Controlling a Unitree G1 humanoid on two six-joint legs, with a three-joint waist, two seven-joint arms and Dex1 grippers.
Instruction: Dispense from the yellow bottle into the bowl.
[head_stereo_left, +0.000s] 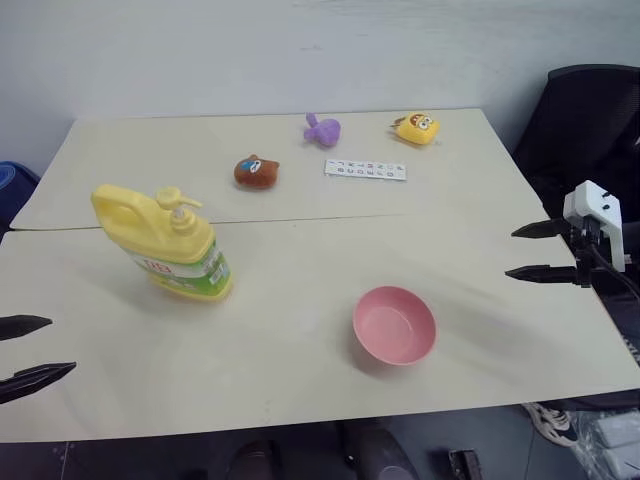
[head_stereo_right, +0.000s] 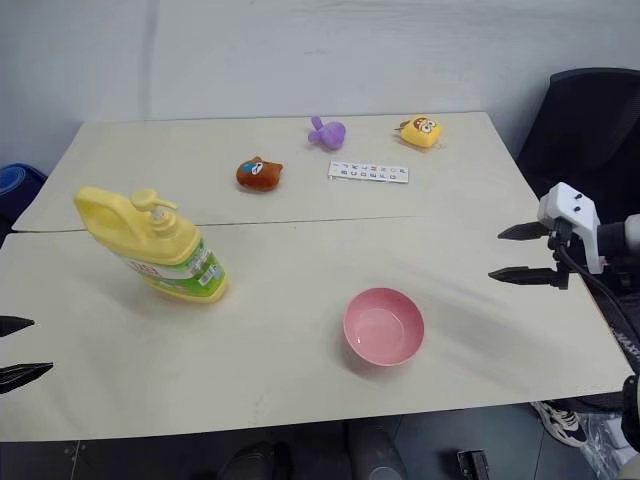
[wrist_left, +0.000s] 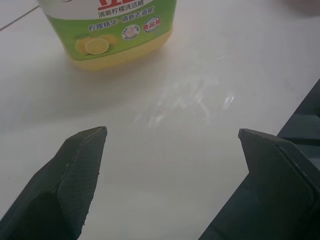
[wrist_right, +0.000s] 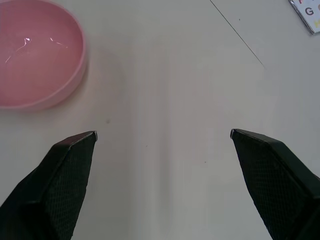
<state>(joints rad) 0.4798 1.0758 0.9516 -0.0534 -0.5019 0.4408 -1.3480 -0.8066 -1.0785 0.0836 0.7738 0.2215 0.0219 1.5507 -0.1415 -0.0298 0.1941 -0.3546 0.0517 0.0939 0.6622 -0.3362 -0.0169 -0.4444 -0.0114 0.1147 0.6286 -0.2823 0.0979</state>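
Observation:
The yellow bottle (head_stereo_left: 165, 245) stands upright on the left half of the table, its pump top (head_stereo_left: 180, 205) turned toward the right, its green label (wrist_left: 110, 30) facing my left gripper. The pink bowl (head_stereo_left: 394, 324) sits empty on the table, right of centre and nearer the front edge. My left gripper (head_stereo_left: 35, 352) hovers open at the table's left front edge, apart from the bottle. My right gripper (head_stereo_left: 535, 250) hangs open over the table's right edge, a good way right of the bowl (wrist_right: 35, 52). Neither gripper holds anything.
At the back of the beige table (head_stereo_left: 290, 380) lie a brown toy (head_stereo_left: 256, 172), a purple toy (head_stereo_left: 322, 129), a small yellow toy figure (head_stereo_left: 416, 128) and a lettered strip (head_stereo_left: 365, 170). A black chair (head_stereo_left: 590, 130) stands off the right side.

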